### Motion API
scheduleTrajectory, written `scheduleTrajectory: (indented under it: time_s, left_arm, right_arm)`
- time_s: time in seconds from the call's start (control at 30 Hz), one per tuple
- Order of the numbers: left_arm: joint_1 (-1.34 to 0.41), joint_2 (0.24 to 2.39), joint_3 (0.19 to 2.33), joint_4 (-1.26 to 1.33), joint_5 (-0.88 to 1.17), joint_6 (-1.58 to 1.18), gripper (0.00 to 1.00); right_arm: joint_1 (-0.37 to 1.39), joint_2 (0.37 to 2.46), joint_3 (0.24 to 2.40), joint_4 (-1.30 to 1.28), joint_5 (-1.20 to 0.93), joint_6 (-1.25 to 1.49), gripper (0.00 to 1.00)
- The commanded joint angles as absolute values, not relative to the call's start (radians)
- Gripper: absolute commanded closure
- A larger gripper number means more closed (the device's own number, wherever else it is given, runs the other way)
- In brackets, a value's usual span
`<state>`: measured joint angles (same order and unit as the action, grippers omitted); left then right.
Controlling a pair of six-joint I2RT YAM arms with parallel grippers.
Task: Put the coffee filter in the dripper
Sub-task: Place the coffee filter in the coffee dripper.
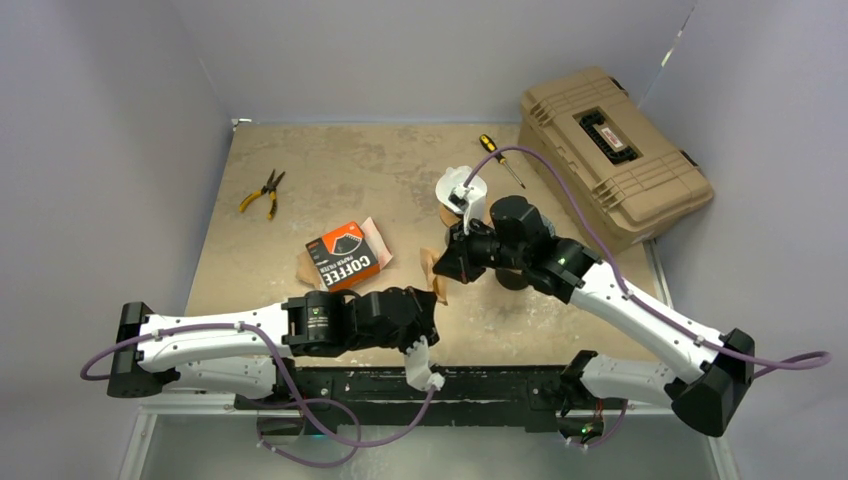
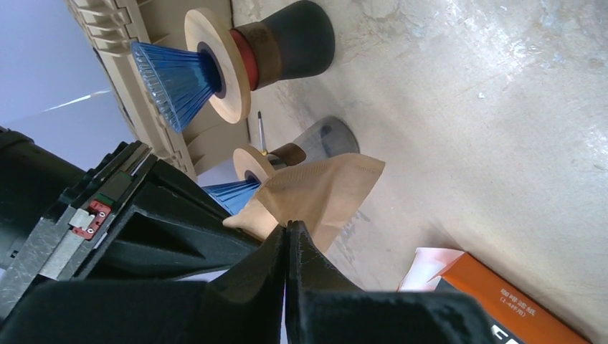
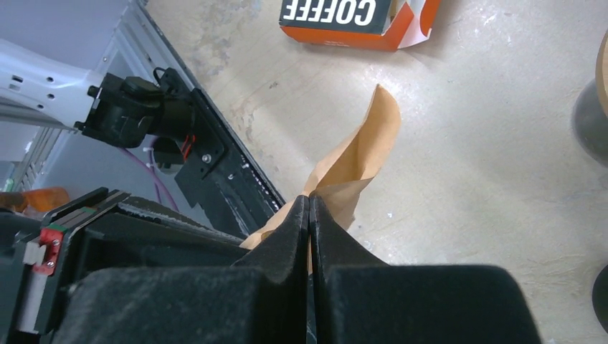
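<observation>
Only L wrist cam shows blue drippers [image 2: 179, 79]; R gripper [image 3: 309, 199] pinches filter [image 3: 362, 154].

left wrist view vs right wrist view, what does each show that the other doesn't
Only left wrist: a blue dripper, a second dripper and the tan case. Only right wrist: the black rail and COFFEE lettering on the orange box. Both: a brown filter pinched in the left gripper or right gripper, plus that box.

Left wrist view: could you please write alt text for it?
The left end effector is shut on a tan paper coffee filter above the beige tabletop; beyond it stand two blue ribbed cone drippers with wooden collars.
</observation>
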<state>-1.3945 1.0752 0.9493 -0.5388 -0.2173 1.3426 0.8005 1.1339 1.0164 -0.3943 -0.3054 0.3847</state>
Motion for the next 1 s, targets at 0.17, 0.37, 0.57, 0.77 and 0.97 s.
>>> scheduleTrajectory:
  time_s: [0.17,0.37,0.57,0.77,0.97]
  left_arm:
    - [-1.399,1.021,0.959,-0.317,-0.202,1.178,0.27]
    - [-1.399,0.945,0.936,-0.078,-0.206,0.870,0.07]
    - [-1.399,0.883,0.910,0.183,-0.435,0.474,0.03]
    - [-1.397,0.965,1.074,0.057,-0.850,0.028,0.01]
    - [-1.379,1.047,1.223,-0.147,-0.894,-0.276,0.01]
  right_arm:
    - [0.804,1.072,1.068,-0.378,-0.277,0.394,1.00]
    - [0.804,1.061,1.094,-0.390,-0.209,0.391,1.00]
    - [0.801,1.032,1.146,-0.412,-0.077,0.390,1.00]
    - [0.758,1.043,1.211,-0.485,-0.003,0.386,1.00]
    - [0.614,1.044,1.225,-0.501,-0.081,0.375,1.00]
